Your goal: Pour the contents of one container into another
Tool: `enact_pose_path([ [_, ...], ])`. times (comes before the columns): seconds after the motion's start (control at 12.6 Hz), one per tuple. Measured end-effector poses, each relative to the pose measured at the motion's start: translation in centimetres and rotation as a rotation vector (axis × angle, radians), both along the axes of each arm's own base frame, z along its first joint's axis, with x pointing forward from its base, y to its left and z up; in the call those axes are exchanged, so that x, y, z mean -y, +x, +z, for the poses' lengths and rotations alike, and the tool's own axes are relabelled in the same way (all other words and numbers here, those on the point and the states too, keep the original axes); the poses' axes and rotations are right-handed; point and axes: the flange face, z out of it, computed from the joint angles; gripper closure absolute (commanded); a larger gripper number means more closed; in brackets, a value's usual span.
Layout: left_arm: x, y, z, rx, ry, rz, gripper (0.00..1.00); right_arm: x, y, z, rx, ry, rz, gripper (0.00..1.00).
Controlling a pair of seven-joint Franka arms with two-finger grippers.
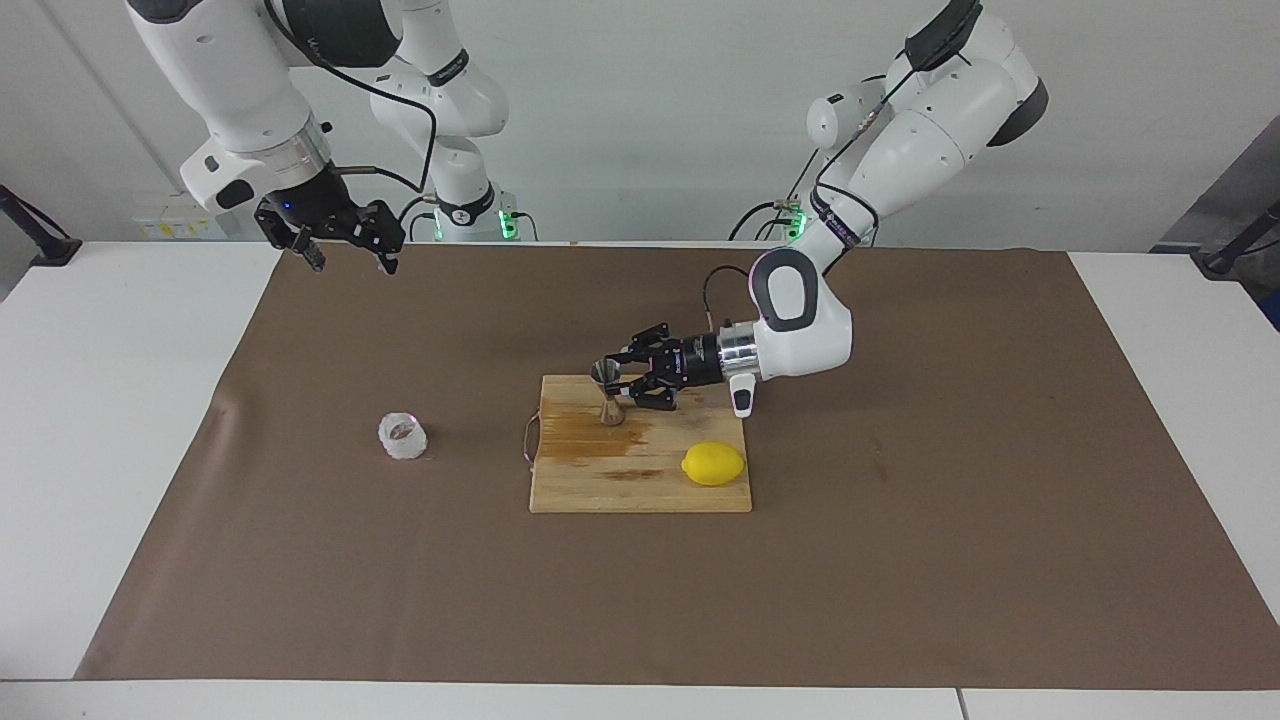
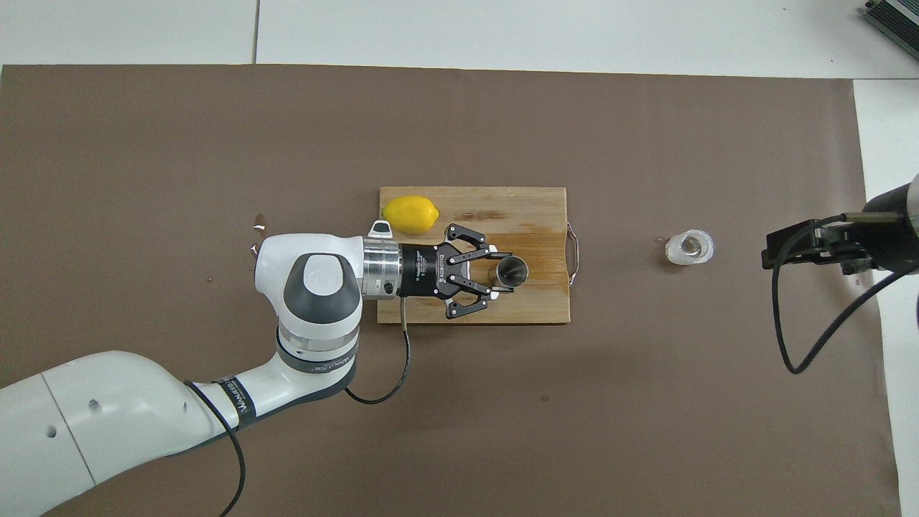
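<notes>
Steel jigger [image 1: 607,392] sits just above the wooden cutting board [image 1: 640,480], over the stained patch near the board's edge closest to the robots, at roughly 11 o'clock from the board centre in the facing view. Left gripper [image 1: 618,384] reaches in sideways from the 3 o'clock side in that view and is clamped on the jigger at its wide upper cup, fingertips pinched in, links splayed. Jigger upright, open cone up; overhead shows the mouth [image 2: 512,271] facing the camera.

Clear faceted glass cup [image 1: 402,436] stands on the brown mat [image 1: 900,560], off the board, toward the right arm's end of the table, well apart from the jigger. In the overhead view it's at 3 o'clock from the board's metal handle [image 2: 572,243].

Right gripper [image 1: 345,245] waits up in the air over the mat's side edge at the right arm's end, fingers apart, holding nothing.

Lemon [image 1: 713,463] lies on the board at the corner toward the left arm's end, farther from the robots than the jigger, about 4 o'clock from it in the facing view
</notes>
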Motion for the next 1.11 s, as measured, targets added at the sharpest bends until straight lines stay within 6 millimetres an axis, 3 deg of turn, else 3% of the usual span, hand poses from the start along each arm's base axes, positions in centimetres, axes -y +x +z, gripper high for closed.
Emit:
enact_pose_path([
  [0.32, 0.0, -0.1, 0.0, 0.022, 0.001, -0.007, 0.32, 0.0, 0.0, 0.0, 0.000, 0.000, 0.000, 0.00],
  [0.64, 0.0, -0.1, 0.0, 0.036, 0.001, -0.010, 0.27, 0.0, 0.0, 0.0, 0.000, 0.000, 0.000, 0.00],
  [0.8, 0.0, -0.1, 0.1, 0.039, 0.001, -0.011, 0.02, 0.0, 0.0, 0.0, 0.000, 0.000, 0.000, 0.00],
  [1.11, 0.0, 0.7, 1.3, 0.065, -0.008, -0.002, 0.00, 0.0, 0.0, 0.0, -0.003, 0.000, 0.000, 0.00],
])
